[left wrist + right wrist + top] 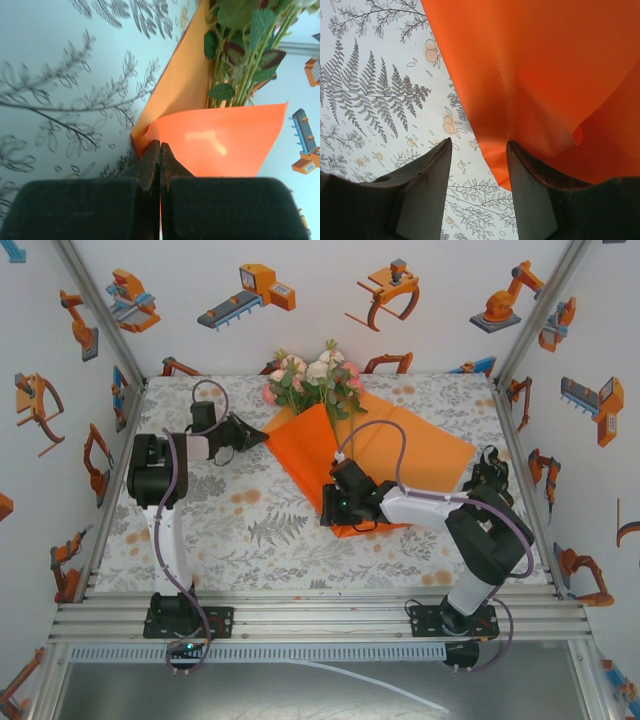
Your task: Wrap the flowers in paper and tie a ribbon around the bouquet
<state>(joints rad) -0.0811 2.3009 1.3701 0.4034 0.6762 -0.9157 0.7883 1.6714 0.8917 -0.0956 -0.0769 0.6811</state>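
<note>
- Left gripper (160, 146) pinched shut on the paper (420, 455), 9 o'clock edge.
- Right gripper (479, 146) half open, straddling the 6 o'clock edge, not gripping.
- Flowers (315, 380) at 12 o'clock.

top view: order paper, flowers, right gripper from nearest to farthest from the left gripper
1. paper: pinched in the left gripper, just to its right.
2. flowers: up and to the right, at the back.
3. right gripper: farther right, towards the front.
</note>
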